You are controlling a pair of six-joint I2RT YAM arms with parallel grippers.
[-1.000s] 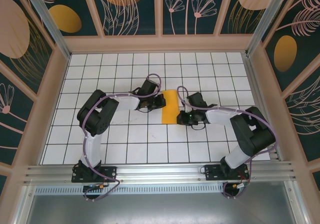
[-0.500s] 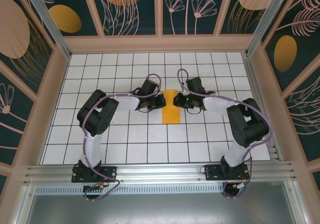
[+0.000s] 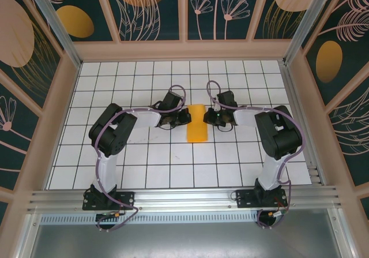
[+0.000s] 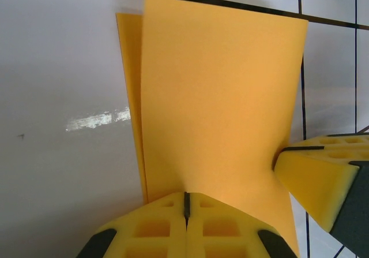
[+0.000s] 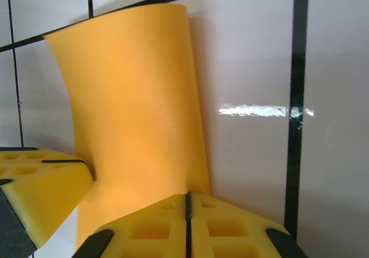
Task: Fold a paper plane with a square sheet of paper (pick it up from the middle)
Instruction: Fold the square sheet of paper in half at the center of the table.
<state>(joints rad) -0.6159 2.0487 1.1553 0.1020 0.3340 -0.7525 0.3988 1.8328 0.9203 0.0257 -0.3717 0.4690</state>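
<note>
Square sheet of paper (image 3: pixel 196 123) sits mid-table (image 3: pixel 144 171) as a narrow orange-yellow strip, doubled over, and its long axis runs straight from the table's near edge toward its far edge. Both arms are reaching in at the strip's far half, one from each side of the table. The left gripper (image 3: pixel 185 117) comes from the table's left and its yellow pads (image 4: pixel 150 226) are pressed flat together, with the sheet's edge going right into the seam between them, so that one is clamped on the paper. Two layers show in the left wrist view (one edge peeks out a little past the other), and they rise and curve away from the pads. The right gripper (image 3: pixel 209 117) comes from the table's right, its own pads (image 5: pixel 230 226) closed too, and the paper's edge appears to be nipped at their seam, curling up and over. The two grippers face each other across the strip's short width, with each one's pad visible at the corner of the other's wrist view, so neither arm is meaningfully nearer: they are level, on opposite long edges. Whatever fold comes next looks to depend on that opposition, since a crease along the long axis needs the edges brought together evenly, and any skew between the grips would probably carry down the whole strip.
</note>
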